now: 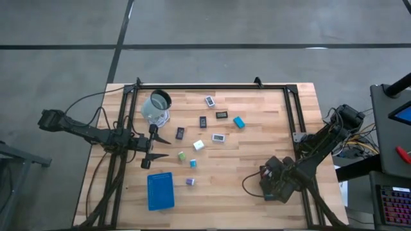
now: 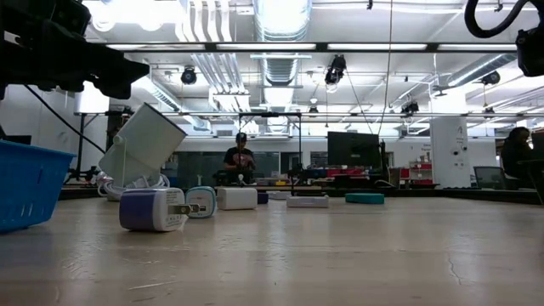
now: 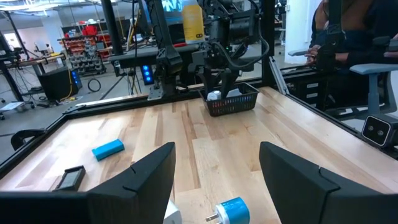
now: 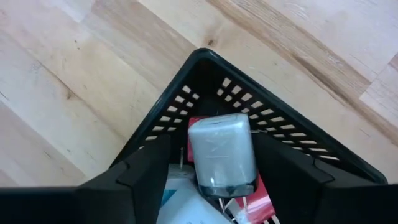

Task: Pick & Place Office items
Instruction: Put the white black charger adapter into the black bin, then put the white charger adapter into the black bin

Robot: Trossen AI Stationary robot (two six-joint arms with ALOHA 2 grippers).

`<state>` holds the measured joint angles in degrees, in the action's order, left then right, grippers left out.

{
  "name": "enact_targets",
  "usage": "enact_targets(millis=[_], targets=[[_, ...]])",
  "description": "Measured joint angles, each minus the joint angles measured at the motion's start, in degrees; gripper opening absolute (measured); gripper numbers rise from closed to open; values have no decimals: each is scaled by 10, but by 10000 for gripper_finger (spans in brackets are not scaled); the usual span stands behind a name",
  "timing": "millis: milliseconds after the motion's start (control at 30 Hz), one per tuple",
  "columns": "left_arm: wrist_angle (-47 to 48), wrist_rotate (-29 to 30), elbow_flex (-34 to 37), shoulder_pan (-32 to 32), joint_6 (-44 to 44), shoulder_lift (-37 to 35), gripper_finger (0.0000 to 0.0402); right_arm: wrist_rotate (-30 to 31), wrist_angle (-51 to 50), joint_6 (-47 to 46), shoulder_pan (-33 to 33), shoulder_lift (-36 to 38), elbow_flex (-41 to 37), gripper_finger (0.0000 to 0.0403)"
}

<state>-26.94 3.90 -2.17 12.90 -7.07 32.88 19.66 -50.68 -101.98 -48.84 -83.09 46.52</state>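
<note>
White charger [image 4: 221, 152] lies lengthwise between the spread fingers [image 4: 146, 171].

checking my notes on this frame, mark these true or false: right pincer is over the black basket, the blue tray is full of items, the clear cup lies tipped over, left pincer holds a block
1. The right pincer hangs over the black basket: true.
2. The blue tray is full of items: false, none show in it from above.
3. The clear cup lies tipped over: true.
4. The left pincer holds a block: false, it is open and empty.
</note>
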Motion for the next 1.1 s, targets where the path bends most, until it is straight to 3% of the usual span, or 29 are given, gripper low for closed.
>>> enact_targets(millis=[767, 1100], targets=[[0, 0, 0, 0, 0, 0, 237, -2, -17, -14, 0, 0, 2, 238], [0, 0, 0, 0, 0, 0, 237, 11, -96, -14, 0, 1, 66, 238]])
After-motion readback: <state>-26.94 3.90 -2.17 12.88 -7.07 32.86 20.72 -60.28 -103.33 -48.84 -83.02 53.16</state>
